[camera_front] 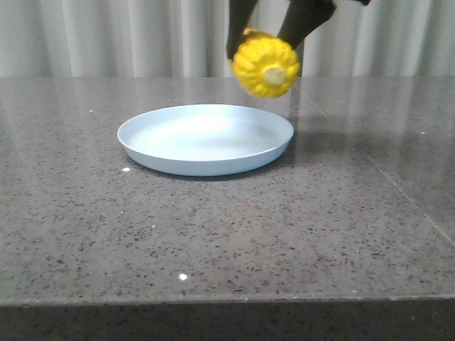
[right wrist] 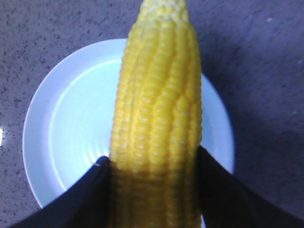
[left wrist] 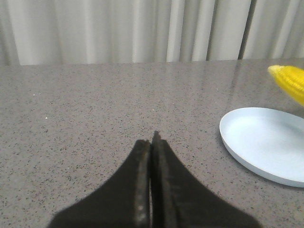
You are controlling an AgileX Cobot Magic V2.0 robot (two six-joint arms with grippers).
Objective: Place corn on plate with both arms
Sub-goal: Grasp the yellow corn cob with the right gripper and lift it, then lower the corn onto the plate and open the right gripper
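A speckled grey-brown stone tabletop (camera_front: 213,234) fills most of the front view — polished enough to carry soft reflections and a few bright glints of light. Its near edge drops off into a dark front face. Behind it hangs a pale grey-white curtain (camera_front: 106,35) in vertical folds, evenly lit — it spans the whole back.

The right gripper (camera_front: 266,50) hangs in the air toward the far edge of the surface, its dark fingers (right wrist: 223,190) clamped on either side of the corn (camera_front: 266,65). The left gripper (left wrist: 151,142) sits high over the surface, its fingers pressed together, holding nothing.
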